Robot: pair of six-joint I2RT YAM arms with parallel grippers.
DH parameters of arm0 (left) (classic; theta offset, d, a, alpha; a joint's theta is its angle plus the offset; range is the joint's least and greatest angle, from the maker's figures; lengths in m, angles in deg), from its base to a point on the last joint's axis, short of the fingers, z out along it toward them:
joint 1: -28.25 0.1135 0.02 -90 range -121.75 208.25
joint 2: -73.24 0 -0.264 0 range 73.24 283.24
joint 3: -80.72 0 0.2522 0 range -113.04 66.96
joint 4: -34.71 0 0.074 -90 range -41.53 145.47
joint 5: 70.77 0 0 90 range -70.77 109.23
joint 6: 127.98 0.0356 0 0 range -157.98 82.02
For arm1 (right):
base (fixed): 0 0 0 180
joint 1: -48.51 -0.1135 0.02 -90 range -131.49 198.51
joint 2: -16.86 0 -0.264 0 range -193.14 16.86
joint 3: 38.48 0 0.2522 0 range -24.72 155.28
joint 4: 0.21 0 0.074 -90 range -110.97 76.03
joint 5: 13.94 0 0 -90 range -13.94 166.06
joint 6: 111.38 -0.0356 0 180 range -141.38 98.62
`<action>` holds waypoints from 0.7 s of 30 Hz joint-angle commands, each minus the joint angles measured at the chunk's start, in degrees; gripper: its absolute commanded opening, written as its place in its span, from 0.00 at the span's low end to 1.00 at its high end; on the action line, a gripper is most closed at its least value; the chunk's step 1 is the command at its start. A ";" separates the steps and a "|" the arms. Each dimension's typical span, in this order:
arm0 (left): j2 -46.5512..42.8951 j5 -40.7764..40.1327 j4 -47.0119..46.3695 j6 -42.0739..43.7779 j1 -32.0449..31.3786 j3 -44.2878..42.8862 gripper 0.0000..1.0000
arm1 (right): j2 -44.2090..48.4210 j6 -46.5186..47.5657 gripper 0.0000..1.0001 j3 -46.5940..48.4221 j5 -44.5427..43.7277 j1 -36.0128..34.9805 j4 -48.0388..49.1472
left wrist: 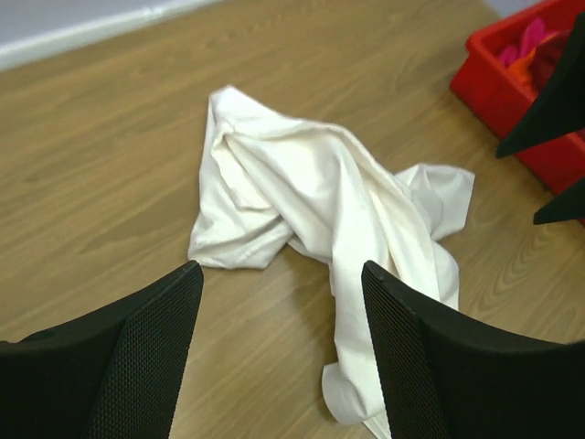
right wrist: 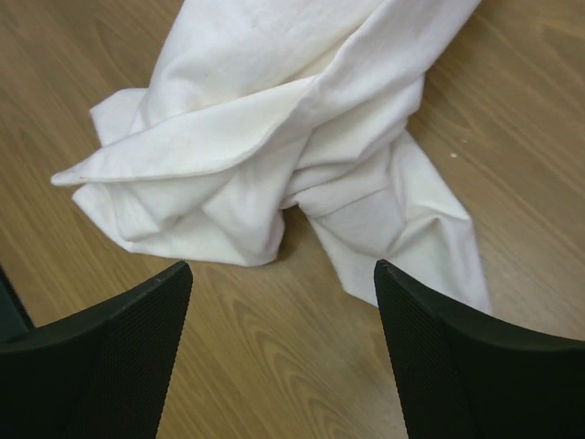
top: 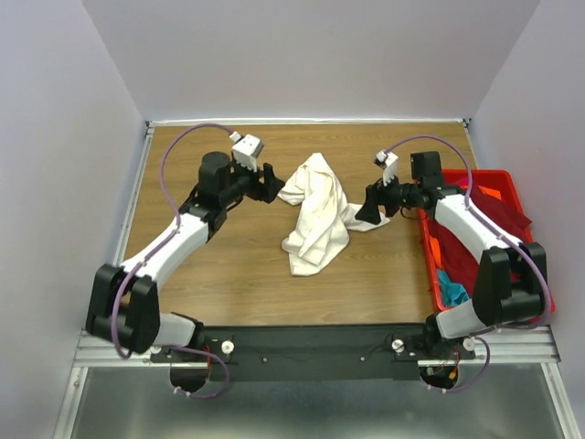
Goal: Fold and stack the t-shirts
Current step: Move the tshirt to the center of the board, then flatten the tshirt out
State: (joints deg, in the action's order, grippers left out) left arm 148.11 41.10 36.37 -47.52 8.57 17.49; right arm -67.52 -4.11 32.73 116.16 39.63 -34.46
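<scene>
Left gripper [top: 267, 181]: jaws apart, nothing between, just beside far-left edge of cream-white t-shirt [top: 315, 215].
Shirt: crumpled heap at middle of table [top: 201, 274], not yet folded. Long axis runs far to near; one flap points right.
Right gripper [top: 373, 208]: jaws apart, empty, at that flap.
Dark red t-shirt [top: 503, 219] waits in red crate [top: 484, 174].
Step, as I judge: spreading flat. Next move needs each gripper to pinch one edge and pull outward.

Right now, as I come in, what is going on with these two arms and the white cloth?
Two robot arms face a cream-white t-shirt that lies crumpled on the table between them. The left gripper and the right gripper are both open near it and hold nothing. More shirts wait in the red crate on the right. Nothing is folded yet.
</scene>
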 commanded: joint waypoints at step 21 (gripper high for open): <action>40.00 -15.27 23.87 12.09 -6.42 -33.49 0.69 | -21.96 -17.01 0.61 15.94 -0.28 -7.99 -4.30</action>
State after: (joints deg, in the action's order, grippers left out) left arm 186.17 29.45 58.65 -36.86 3.60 -11.37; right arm -87.81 -19.17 46.04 116.79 32.68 -37.70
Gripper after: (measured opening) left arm 0.690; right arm 0.628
